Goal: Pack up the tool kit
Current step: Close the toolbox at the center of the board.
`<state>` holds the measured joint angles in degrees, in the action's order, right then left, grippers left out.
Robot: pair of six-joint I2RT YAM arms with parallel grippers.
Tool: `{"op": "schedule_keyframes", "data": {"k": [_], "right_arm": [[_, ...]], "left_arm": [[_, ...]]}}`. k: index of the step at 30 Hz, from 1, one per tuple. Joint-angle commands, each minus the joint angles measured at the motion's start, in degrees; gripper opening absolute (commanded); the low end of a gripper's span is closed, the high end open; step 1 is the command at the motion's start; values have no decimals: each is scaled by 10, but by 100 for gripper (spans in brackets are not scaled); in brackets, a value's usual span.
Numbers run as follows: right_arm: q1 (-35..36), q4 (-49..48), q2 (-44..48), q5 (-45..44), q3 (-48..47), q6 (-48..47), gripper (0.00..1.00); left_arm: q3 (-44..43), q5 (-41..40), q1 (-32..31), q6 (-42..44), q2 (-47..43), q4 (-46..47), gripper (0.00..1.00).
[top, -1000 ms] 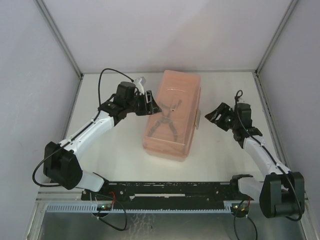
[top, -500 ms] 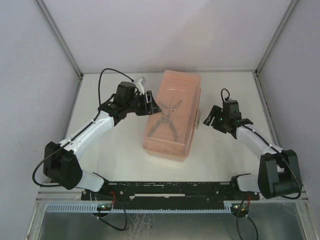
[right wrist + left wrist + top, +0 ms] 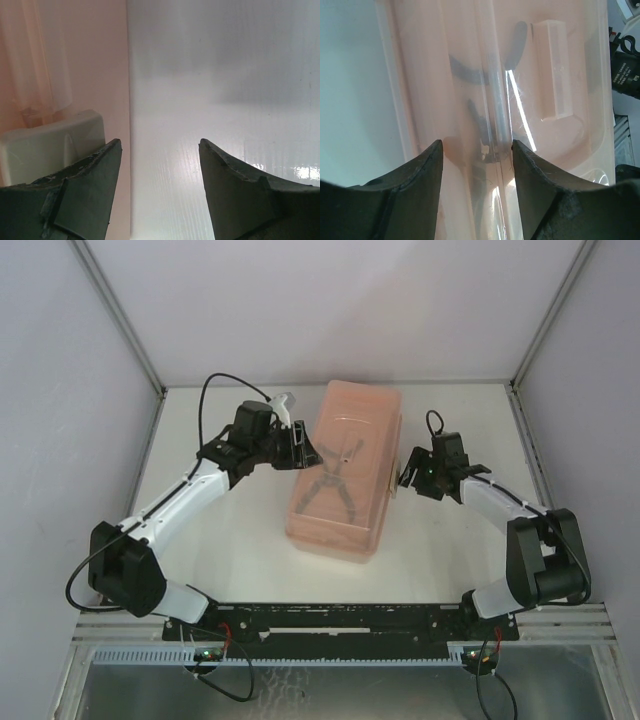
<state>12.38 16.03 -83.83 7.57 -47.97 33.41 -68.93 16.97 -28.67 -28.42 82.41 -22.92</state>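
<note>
A translucent pink tool box (image 3: 342, 468) lies closed in the middle of the table, dark pliers (image 3: 330, 488) showing through its lid. My left gripper (image 3: 299, 448) is open at the box's left edge, its jaws astride the lid's long ridge (image 3: 496, 100). My right gripper (image 3: 408, 472) is open at the box's right side, beside the white latch (image 3: 396, 478). In the right wrist view the latch (image 3: 50, 142) sits just past my left fingertip (image 3: 107, 155), with the box's pink wall (image 3: 75, 55) above it. Nothing is held.
White table (image 3: 450, 540) inside grey enclosure walls, with metal corner posts at the back. The arm bases and a black rail (image 3: 340, 618) run along the near edge. A cable loops above the left wrist.
My right gripper has moved left from the right side of the table up to the box's latch. The left gripper has stayed at the box's left edge.
</note>
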Motion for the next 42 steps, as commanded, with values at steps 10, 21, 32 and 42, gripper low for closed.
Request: {"op": "schedule_keyframes", "data": {"k": [10, 21, 32, 42], "right_arm": [[29, -58, -14, 30, -30, 16, 64], [34, -87, -21, 57, -26, 44, 64], [37, -192, -27, 93, 18, 94, 64], [44, -217, -25, 138, 18, 69, 63]], "left_arm": [[-13, 69, -21, 27, 37, -55, 53], [-20, 68, -27, 32, 39, -63, 52], [-18, 63, -31, 35, 39, -68, 51], [-21, 61, -34, 34, 40, -68, 50]]}}
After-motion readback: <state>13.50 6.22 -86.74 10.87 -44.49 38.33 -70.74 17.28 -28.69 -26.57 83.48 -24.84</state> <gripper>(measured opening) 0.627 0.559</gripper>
